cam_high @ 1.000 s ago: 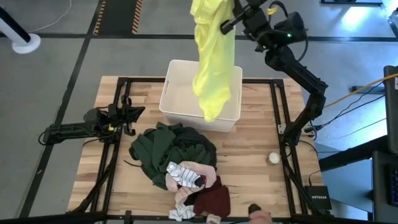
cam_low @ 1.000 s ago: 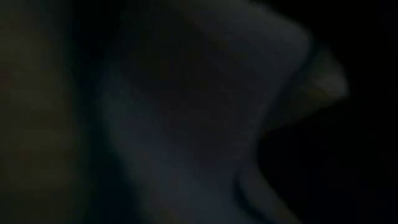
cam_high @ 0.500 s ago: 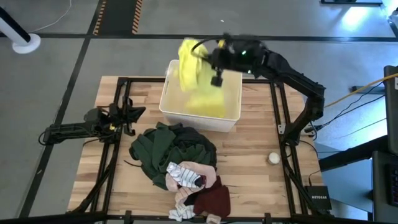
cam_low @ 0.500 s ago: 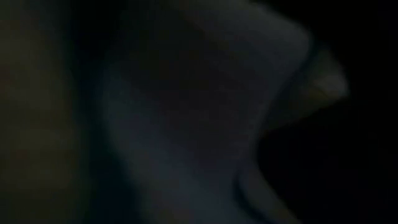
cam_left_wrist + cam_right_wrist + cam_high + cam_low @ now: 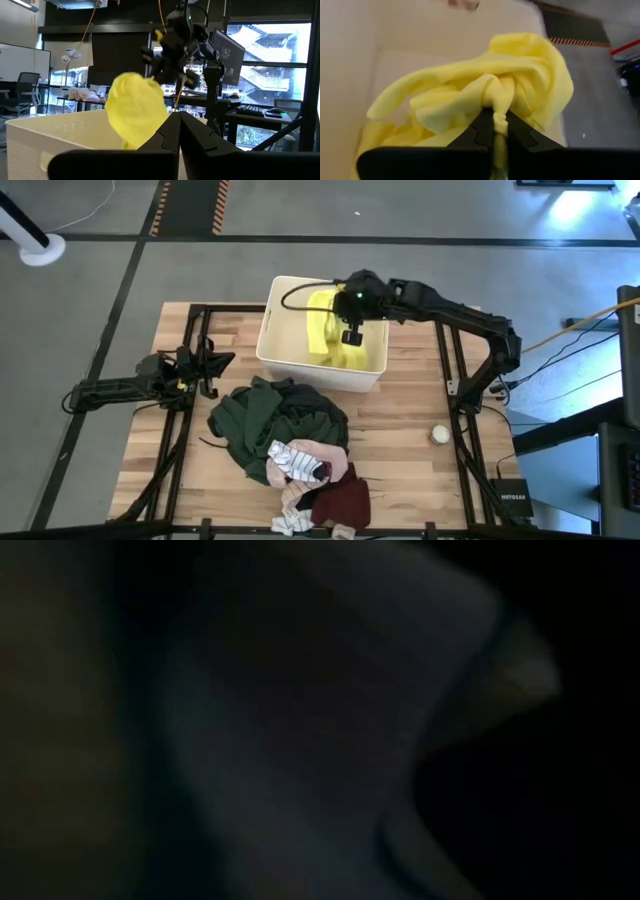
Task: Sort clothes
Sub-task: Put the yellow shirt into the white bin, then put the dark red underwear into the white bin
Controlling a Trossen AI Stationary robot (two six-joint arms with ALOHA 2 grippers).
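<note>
My right gripper (image 5: 338,304) is over the white bin (image 5: 278,330), shut on the neon yellow top (image 5: 328,340); both also show in the left wrist view, the gripper (image 5: 165,65) above the top (image 5: 134,107). The top's lower part lies bunched inside the bin. My left gripper (image 5: 218,364) waits shut and empty at the table's left, its fingertips (image 5: 178,120) together. A pile lies on the table's near middle: a dark green garment (image 5: 250,418), a black one (image 5: 312,418), a striped sock (image 5: 290,462), a pale pink piece (image 5: 322,452) and a maroon piece (image 5: 342,502). My right gripper pinches a bunched fold of the yellow top (image 5: 495,102) between its two fingers (image 5: 481,125), several layers gathered together. The fingers come from above, slanting down into the bin. The held bunch stands up from the rest of the top, which lies slack in the bin.
A small white ball (image 5: 440,434) lies on the table at the right. The black frame rails (image 5: 452,380) run along the table's sides. The low view is dark, with something close in front of the camera. Bare wood shows between the pile and the ball.
My right gripper has come down from high above the bin to just over it, still shut on the yellow top. The top, which hung long below the gripper, has collapsed into a bunch inside the bin.
</note>
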